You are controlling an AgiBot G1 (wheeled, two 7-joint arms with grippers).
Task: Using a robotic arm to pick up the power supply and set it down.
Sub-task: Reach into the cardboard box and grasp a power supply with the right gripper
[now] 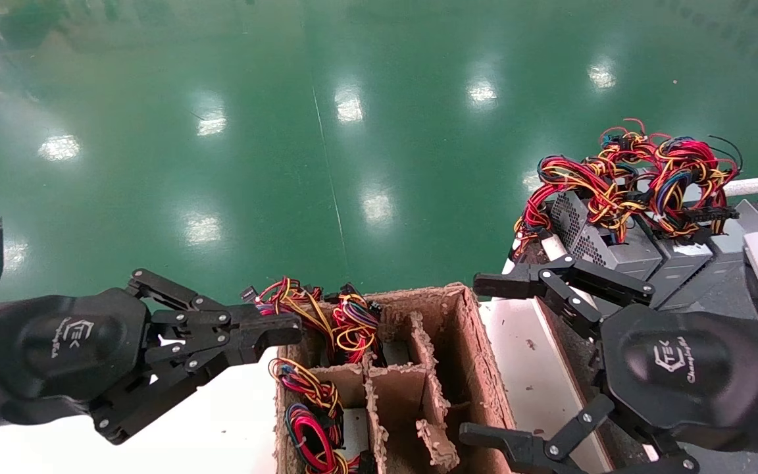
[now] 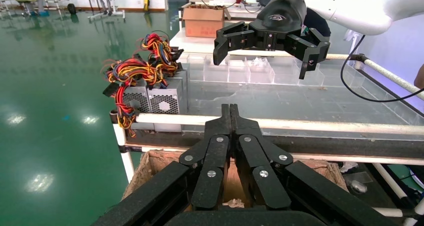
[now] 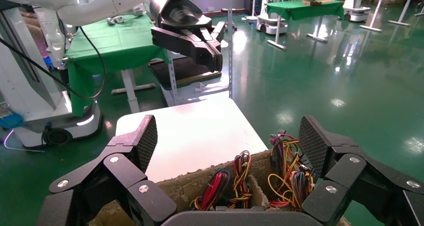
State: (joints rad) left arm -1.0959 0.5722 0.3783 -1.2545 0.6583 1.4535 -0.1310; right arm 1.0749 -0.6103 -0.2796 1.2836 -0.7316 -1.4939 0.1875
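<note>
Several silver-grey power supplies (image 1: 606,247) with perforated faces stand side by side on the right-hand bench, tangled red, yellow and blue wires (image 1: 642,168) piled on top. From the left wrist they show as power supplies (image 2: 155,98) behind a white rail. More wire bundles (image 1: 326,329) stick out of the brown cardboard crate (image 1: 478,355); the bodies under them are hidden. My right gripper (image 1: 492,361) hangs open over the crate's right edge, holding nothing; from its wrist, the right gripper (image 3: 230,143) frames the crate's wires (image 3: 240,178). My left gripper (image 1: 287,329) is shut and empty at the crate's left side.
A white tabletop (image 1: 221,421) lies left of the crate. A white pipe rail (image 2: 310,125) edges the right-hand bench, which carries clear plastic dividers (image 2: 240,70). Glossy green floor (image 1: 326,131) spreads beyond. A cardboard box (image 2: 202,19) stands far behind the bench.
</note>
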